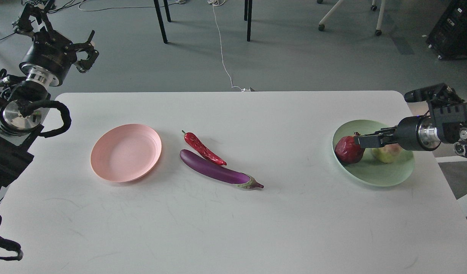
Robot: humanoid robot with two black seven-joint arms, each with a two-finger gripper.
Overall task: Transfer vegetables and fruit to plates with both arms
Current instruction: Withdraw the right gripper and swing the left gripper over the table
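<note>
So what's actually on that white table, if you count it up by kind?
Vegetables: 2, the eggplant and the chili pepper, both lying on the table.
Fruit: 2, the pomegranate and the yellow-green fruit, both on the green plate.
Plates: 2, the green one and the pink plate.
Total: 6.

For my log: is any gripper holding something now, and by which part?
The left gripper holds nothing. The right gripper is at the pomegranate on the green plate; a grip cannot be told.
</note>
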